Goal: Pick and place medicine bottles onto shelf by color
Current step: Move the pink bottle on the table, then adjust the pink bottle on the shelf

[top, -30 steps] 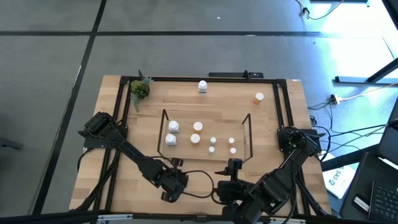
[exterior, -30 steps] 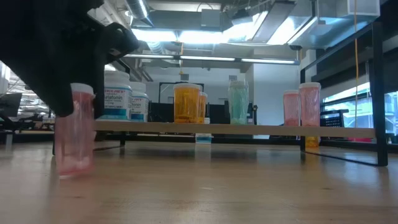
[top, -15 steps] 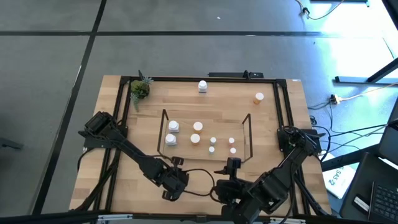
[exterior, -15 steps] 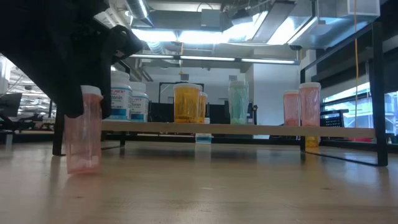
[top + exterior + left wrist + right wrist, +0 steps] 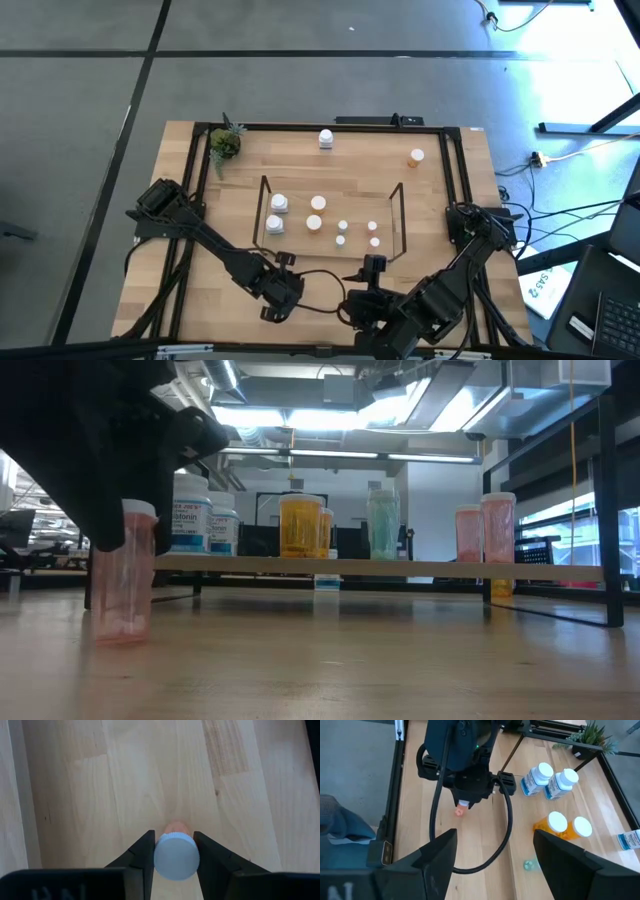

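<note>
Near the table's front edge, ahead of the shelf (image 5: 330,215), a pink bottle (image 5: 122,575) with a white cap is clamped upright between the fingers (image 5: 141,855) of the left gripper (image 5: 174,851); in the low view its base is seen close to the wood, though contact with the table (image 5: 440,195) cannot be told. On the shelf, two white bottles (image 5: 549,781) are set at its left end, two orange ones (image 5: 565,826) beside them, then small teal and pink bottles toward the right end. Behind the shelf, a white bottle (image 5: 326,138) is stood near the far edge and an orange bottle (image 5: 416,157) toward the far right corner. A potted plant (image 5: 225,144) is placed at the far left corner. The right gripper (image 5: 371,268) is held spread wide and empty, just right of the left one, over the front of the table.
</note>
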Available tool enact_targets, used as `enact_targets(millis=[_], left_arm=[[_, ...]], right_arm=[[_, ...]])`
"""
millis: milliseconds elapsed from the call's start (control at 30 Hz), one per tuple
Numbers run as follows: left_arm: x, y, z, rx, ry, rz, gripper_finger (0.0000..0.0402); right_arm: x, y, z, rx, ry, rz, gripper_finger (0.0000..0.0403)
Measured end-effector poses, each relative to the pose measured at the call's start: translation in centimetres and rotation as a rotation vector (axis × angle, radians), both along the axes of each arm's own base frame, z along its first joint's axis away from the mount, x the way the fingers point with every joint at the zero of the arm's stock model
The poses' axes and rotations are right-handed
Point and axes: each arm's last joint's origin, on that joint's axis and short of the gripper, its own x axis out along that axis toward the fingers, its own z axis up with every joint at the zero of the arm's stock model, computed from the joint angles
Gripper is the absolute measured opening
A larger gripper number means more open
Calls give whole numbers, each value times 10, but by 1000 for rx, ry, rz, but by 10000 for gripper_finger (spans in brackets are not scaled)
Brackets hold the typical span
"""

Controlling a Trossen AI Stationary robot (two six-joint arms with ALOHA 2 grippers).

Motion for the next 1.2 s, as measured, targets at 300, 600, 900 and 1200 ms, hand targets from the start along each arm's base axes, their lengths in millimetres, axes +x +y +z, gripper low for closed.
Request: enact_targets(millis=[300, 600, 900, 1200], left_arm=[[0, 0, 0, -7, 1, 15, 153], [0, 0, 0, -8, 1, 16, 200], [-5, 3, 19, -26, -39, 16, 203], [-18, 4, 41, -7, -84, 19, 203]], right_arm=[[1, 1, 1, 14, -15, 0, 264], [1, 1, 1, 14, -15, 0, 264], [1, 1, 1, 16, -17, 0, 264], [2, 2, 1, 18, -20, 0, 264]])
